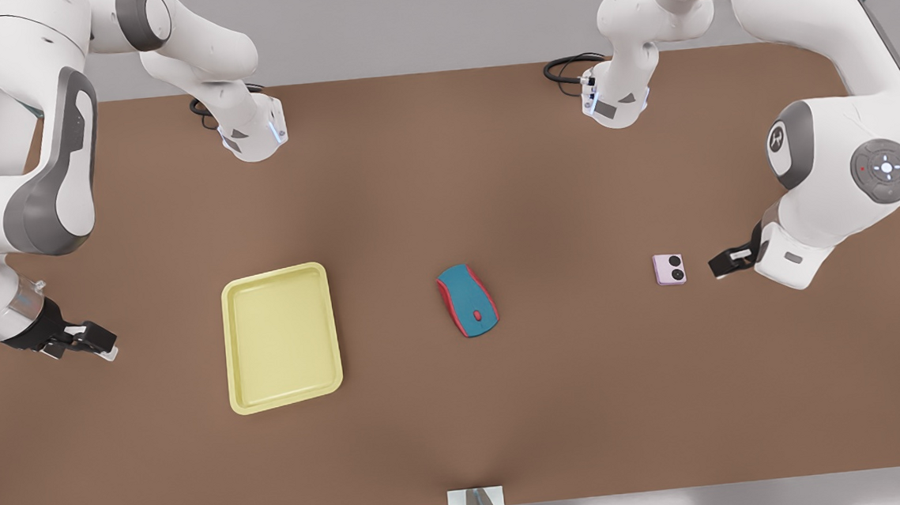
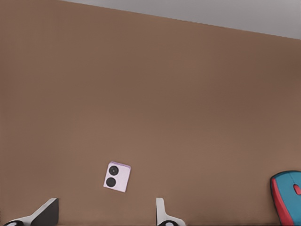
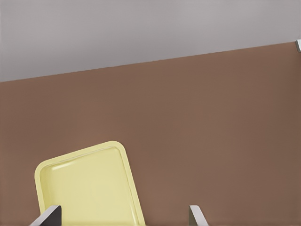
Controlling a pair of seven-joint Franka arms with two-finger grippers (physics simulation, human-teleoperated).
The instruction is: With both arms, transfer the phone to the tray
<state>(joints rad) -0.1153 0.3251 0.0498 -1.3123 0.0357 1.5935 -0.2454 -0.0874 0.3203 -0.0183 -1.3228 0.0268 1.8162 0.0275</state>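
Phone: small pale pink slab, nearly square, rounded corners, two black round camera circles on top; flat on the counter toward the front view's right, well apart from the tray. Also seen lying flat in the left wrist view.
Tray: pale yellow, shallow, rectangular, rounded corners, raised rim, smooth matte inside; flat on the counter left of centre in the front view. Near corner and rim seen in the right wrist view.
Mouse: blue shell with red trim, rounded and domed; between tray and phone, touching neither. Edge of it seen in the left wrist view.
Counter: plain brown, matte, flat; broad bare stretches around all three objects, far half unoccupied apart from the arm bases.
Left tool: black, on the arm at the front view's right, high above the counter, well short of the phone, not touching it; fingertips spread wide, the phone lying ahead between their lines.
Right tool: black, on the arm at the front view's left, near the counter's edge, apart from the tray's outer rim; fingertips spread wide, holding nothing.
Edges: phone, mouse and tray all well inside the counter's borders.
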